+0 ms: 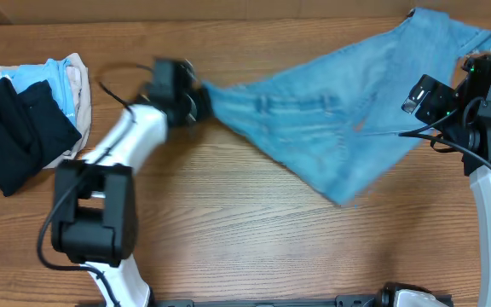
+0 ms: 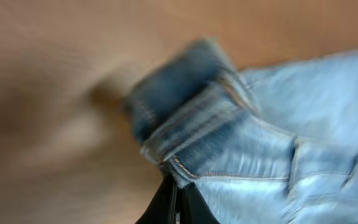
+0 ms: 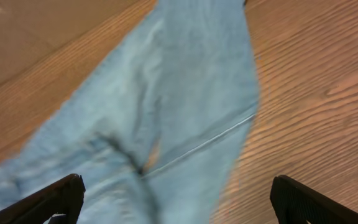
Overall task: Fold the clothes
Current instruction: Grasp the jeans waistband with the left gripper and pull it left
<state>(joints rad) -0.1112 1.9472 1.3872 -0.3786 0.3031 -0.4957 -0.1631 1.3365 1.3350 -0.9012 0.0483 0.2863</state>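
The light blue denim jeans [image 1: 339,111] lie stretched across the wooden table from the middle to the far right corner. My left gripper [image 1: 201,95] is shut on the waistband at their left end; the left wrist view shows the black fingers [image 2: 178,199] pinching the waistband [image 2: 191,118]. My right gripper [image 1: 416,98] is open at the right side of the jeans, its fingers [image 3: 176,199] spread wide above the denim [image 3: 166,112]. The view is blurred from motion.
A pile of other clothes sits at the far left: a black garment [image 1: 15,136] over small light blue [image 1: 45,77] and beige [image 1: 77,81] pieces. Bare wooden table [image 1: 254,239] lies in front of the jeans.
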